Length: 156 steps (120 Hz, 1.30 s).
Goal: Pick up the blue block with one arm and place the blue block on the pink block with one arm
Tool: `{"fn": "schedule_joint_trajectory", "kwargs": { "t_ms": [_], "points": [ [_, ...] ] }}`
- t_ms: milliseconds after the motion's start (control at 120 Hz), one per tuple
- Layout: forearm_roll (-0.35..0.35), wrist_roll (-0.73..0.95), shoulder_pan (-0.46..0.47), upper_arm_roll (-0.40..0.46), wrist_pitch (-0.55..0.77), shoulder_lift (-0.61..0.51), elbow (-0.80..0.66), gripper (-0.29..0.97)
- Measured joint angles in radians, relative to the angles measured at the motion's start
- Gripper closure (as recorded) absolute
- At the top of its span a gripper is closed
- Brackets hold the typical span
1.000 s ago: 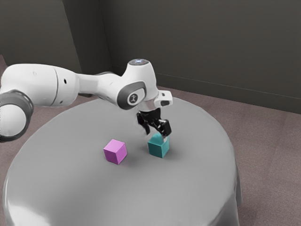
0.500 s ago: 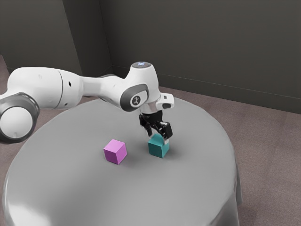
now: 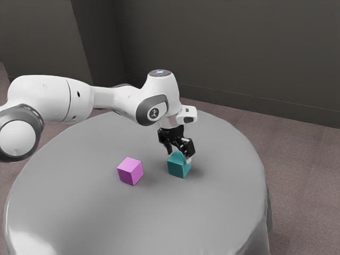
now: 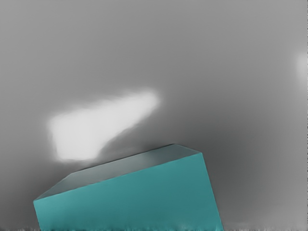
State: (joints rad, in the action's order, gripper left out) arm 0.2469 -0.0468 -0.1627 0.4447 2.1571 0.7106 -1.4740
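Teal-blue blk (image 3: 178, 166) sits near pink blk (image 3: 130, 170), apart, not stacked.

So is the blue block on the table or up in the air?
On the table. The blue block sits flat on the grey table, beside the pink block, not on it.

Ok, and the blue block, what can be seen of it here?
The blue block is a teal-blue cube with plain matte faces and sharp edges, resting flat on the grey table, turned corner-on to the exterior camera. It stands apart from the pink block, at that view's right of it. The gripper hangs open right above its top; contact cannot be told.
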Motion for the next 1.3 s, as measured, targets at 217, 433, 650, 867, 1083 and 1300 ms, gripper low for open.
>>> {"fn": "schedule_joint_trajectory", "kwargs": {
  "t_ms": [217, 433, 650, 867, 1083, 1300],
  "points": [
    [-0.006, -0.010, 0.000, 0.000, -0.011, 0.000, -0.004, 0.00],
    [-0.012, -0.020, 0.000, -0.002, -0.017, 0.006, -0.001, 0.00],
    [-0.015, -0.027, -0.001, -0.007, -0.016, 0.009, 0.004, 0.00],
    [-0.013, -0.030, -0.001, -0.008, -0.010, 0.014, 0.008, 0.00],
    [-0.013, -0.035, -0.001, -0.008, -0.003, 0.031, 0.010, 0.00],
    [-0.012, -0.038, 0.000, -0.008, 0.000, 0.040, 0.009, 0.00]
  ]
}}
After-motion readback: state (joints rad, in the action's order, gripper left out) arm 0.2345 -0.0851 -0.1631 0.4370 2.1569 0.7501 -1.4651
